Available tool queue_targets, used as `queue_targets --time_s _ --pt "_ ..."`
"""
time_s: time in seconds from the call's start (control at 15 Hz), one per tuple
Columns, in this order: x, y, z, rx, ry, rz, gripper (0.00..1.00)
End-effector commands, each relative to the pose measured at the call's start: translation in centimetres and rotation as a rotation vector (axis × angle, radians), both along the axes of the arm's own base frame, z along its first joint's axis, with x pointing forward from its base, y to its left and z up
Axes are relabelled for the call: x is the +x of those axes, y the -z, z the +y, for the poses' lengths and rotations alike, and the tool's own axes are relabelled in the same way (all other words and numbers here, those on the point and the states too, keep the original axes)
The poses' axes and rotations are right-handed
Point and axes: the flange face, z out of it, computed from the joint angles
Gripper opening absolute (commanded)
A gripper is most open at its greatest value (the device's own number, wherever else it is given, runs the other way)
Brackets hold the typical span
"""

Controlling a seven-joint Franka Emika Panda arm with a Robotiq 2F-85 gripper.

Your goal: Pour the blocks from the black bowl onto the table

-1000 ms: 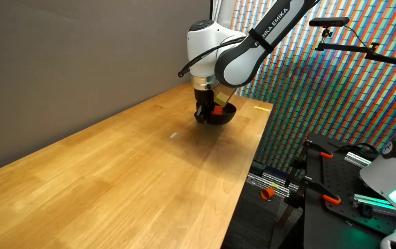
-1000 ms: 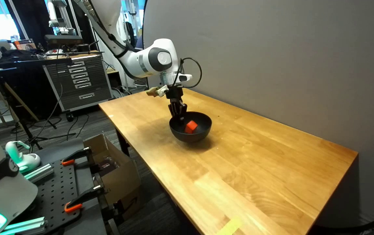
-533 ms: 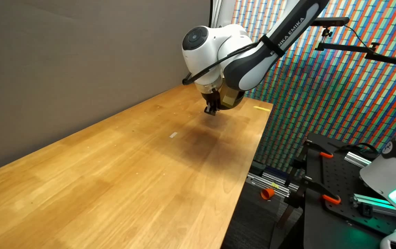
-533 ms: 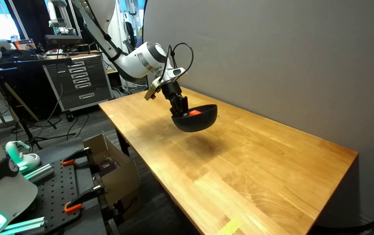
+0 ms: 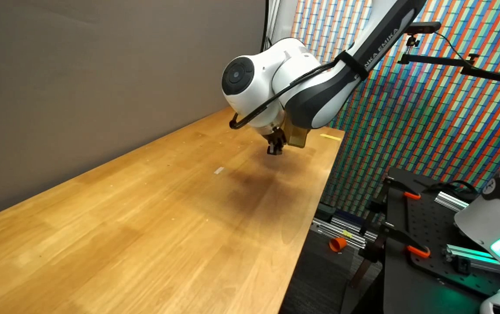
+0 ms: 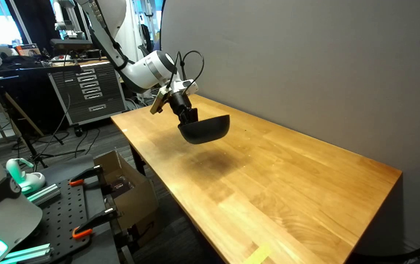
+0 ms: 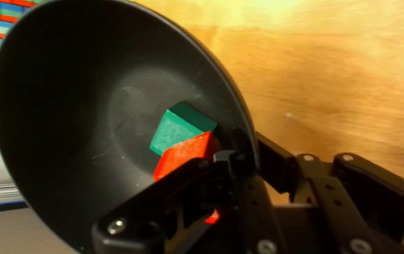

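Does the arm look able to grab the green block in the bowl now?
Probably not: the end effector grips the black bowl at its rim and would likely have to let go first; in the wrist view, the red block partly hides the green block.

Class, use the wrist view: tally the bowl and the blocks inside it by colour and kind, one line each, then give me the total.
Black bowl: 1
Green block: 1
Red block: 1 (partly hidden)
Total: 3
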Motion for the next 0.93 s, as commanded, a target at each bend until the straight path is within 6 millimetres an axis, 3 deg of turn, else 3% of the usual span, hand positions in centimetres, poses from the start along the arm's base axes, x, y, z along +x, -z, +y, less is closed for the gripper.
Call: queue_targets --time_s 0.0,0.2,0.6,0.87 --pt "0.8 0.2 3.2 0.181 -0.013 0.092 0.03" --pt "1.6 0.1 6.6 0.338 -0.047 0.149 0.03" --pt "6.6 -4.7 11.7 0.651 -0.143 0.235 0.03" --pt "8.7 -7.3 13.7 0.862 -0.211 0.262 0.03"
